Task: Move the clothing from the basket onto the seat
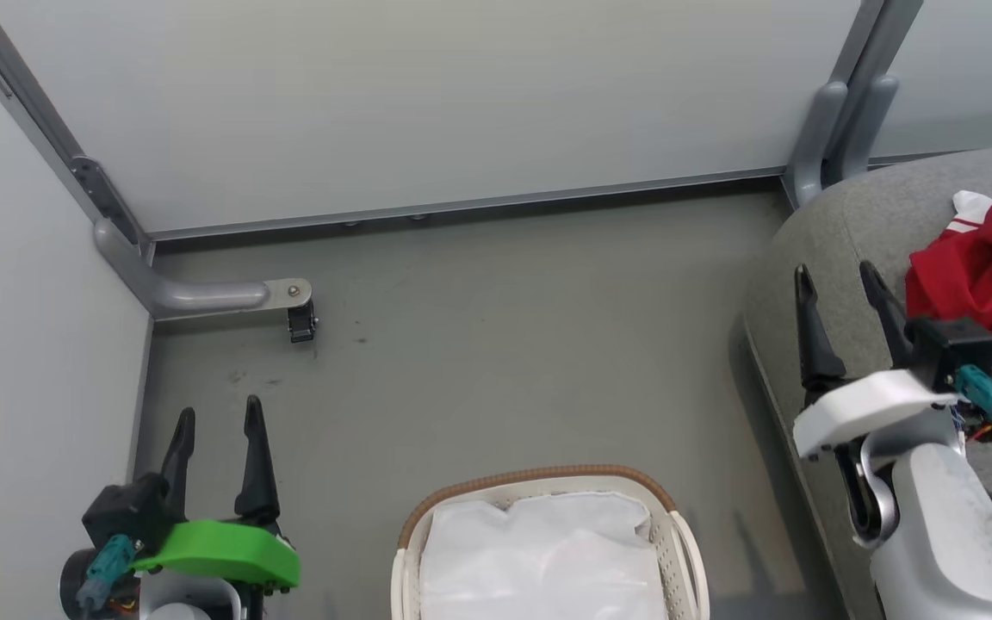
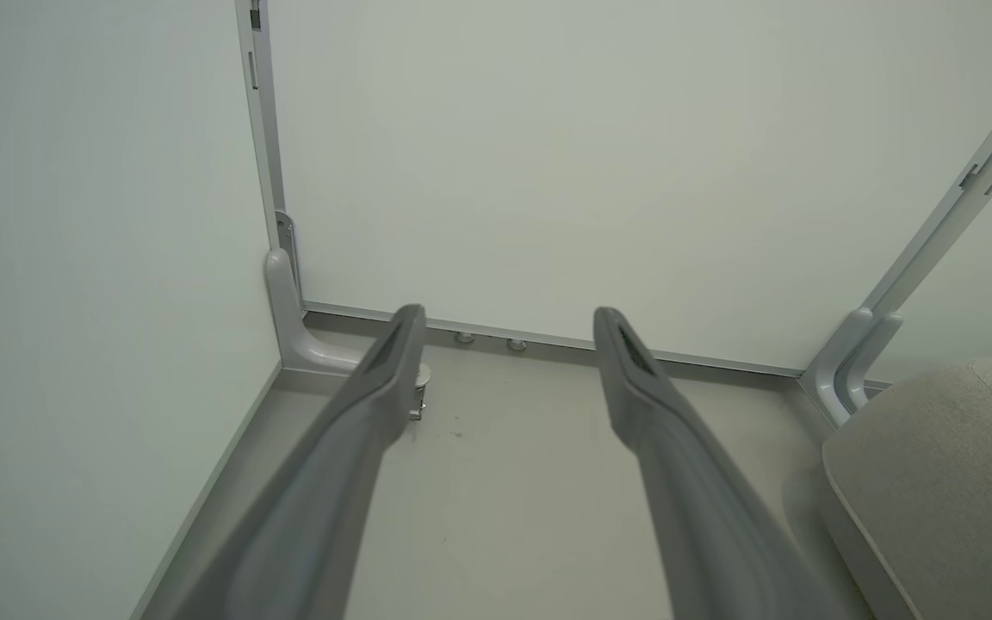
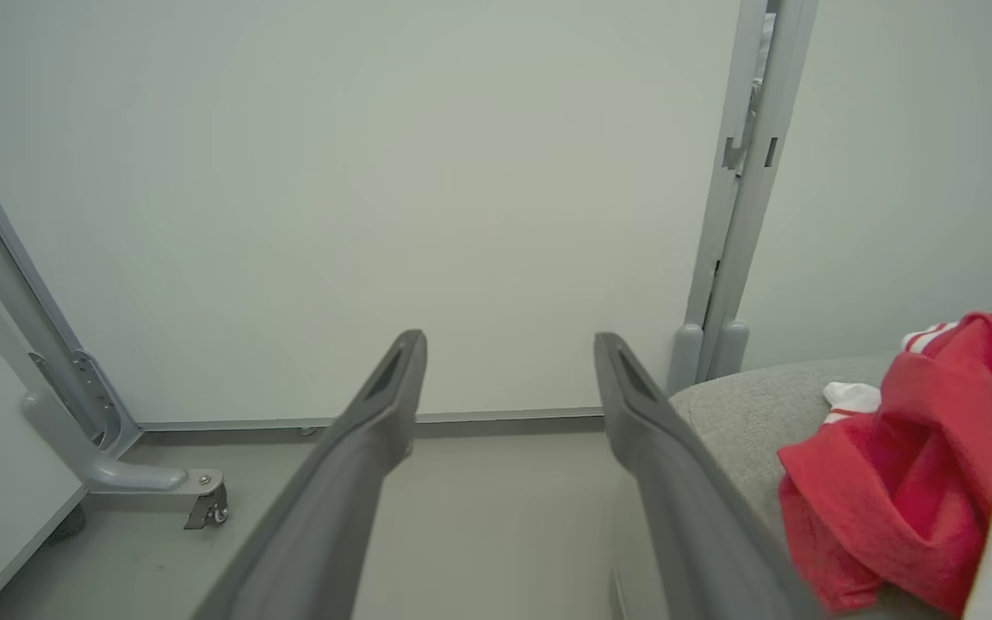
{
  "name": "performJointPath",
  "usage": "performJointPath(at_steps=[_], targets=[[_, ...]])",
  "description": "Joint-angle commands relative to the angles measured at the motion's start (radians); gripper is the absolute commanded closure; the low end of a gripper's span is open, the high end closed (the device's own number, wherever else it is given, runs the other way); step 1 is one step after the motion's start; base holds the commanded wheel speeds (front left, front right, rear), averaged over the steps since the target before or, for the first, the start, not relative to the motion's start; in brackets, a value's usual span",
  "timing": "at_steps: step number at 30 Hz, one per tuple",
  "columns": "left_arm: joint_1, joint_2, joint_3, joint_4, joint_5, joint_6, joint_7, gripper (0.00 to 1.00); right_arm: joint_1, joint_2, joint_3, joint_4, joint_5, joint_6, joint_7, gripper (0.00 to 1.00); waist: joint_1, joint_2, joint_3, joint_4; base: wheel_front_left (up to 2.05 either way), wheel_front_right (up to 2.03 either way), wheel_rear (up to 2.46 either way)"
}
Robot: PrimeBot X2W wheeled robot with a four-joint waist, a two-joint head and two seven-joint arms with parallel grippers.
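Nearest the head camera, the basket (image 1: 539, 475) sits at the bottom edge on the floor (image 1: 505, 344), with a white liner sheet (image 1: 539, 551) across what shows of its inside. The left gripper (image 1: 220, 409) hangs over the floor to its left, fingers spread wide and empty. The right gripper (image 1: 834, 271), equally wide and empty, hovers over the seat (image 1: 840, 224) near its rounded corner, just beside the red clothing (image 1: 978, 275) heaped there.

From the left wrist, parted fingers frame bare floor and wall.

From the right wrist, the heap lies just right of the fingers. A sideways swing could snag the cloth and drag it off the seat's edge.
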Motion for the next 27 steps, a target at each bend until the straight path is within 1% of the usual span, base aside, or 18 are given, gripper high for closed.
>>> performJointPath(at_steps=[1,6,9,14,27], targets=[[0.02,0.0,0.0,0.002,0.008,-0.004,0.0,0.0,0.043,-0.005,0.004,-0.014,0.021,-0.001,-0.005,0.0,0.0001,0.0,-0.023,0.018,0.0,0.0,0.0],[0.06,-0.002,-0.013,0.012,0.014,-0.009,0.0,0.0,0.151,-0.006,0.042,-0.052,0.064,-0.001,-0.005,0.0,0.0001,0.0,-0.051,0.026,0.0,0.0,0.0],[0.078,-0.002,-0.024,0.017,-0.002,-0.007,0.0,0.0,0.2,-0.005,0.062,-0.061,0.083,-0.001,-0.005,0.0,0.0001,0.0,-0.066,0.027,0.0,0.0,0.0],[0.093,-0.002,-0.049,0.027,-0.024,-0.004,0.0,0.0,0.253,-0.005,0.094,-0.081,0.058,-0.001,-0.005,0.0,0.0001,0.0,-0.078,0.021,0.0,0.0,0.0],[0.092,-0.002,-0.061,0.044,-0.014,0.003,0.0,0.0,0.271,-0.005,0.105,-0.086,0.06,-0.001,-0.005,0.0,0.0001,0.0,-0.098,0.015,0.0,0.0,0.0]])
